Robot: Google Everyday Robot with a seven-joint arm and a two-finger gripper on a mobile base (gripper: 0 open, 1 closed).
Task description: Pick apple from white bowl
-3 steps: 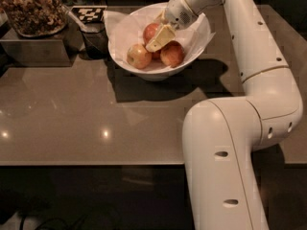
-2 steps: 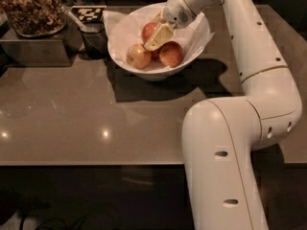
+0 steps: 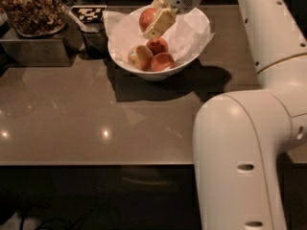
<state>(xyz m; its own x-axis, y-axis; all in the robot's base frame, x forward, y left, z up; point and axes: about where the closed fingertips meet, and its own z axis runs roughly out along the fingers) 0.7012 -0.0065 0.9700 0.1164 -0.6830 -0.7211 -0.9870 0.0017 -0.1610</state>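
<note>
The white bowl (image 3: pixel 188 56) lined with crumpled white paper stands at the back of the table. My gripper (image 3: pixel 154 22) hangs over the bowl's far left side, shut on a red-orange apple (image 3: pixel 145 17) and holding it above the rim. One pale finger (image 3: pixel 160 23) crosses the front of the apple; the other is hidden behind it. Three more apples lie in the bowl: a paler yellow-tinged one (image 3: pixel 139 57) on the left and two red ones (image 3: pixel 157 45) (image 3: pixel 163 61).
A clear container of brown nuts (image 3: pixel 31 7) sits on a metal box (image 3: pixel 33 46) at the back left. A black-and-white checkered tag (image 3: pixel 88 13) and a dark cup (image 3: pixel 96 40) stand beside the bowl. My arm's large white body (image 3: pixel 249 143) fills the right foreground above the brown table (image 3: pixel 96 114).
The gripper has risen from among the apples in the bowl, carrying one apple up above the rim. The other apples have stayed in the bowl.
</note>
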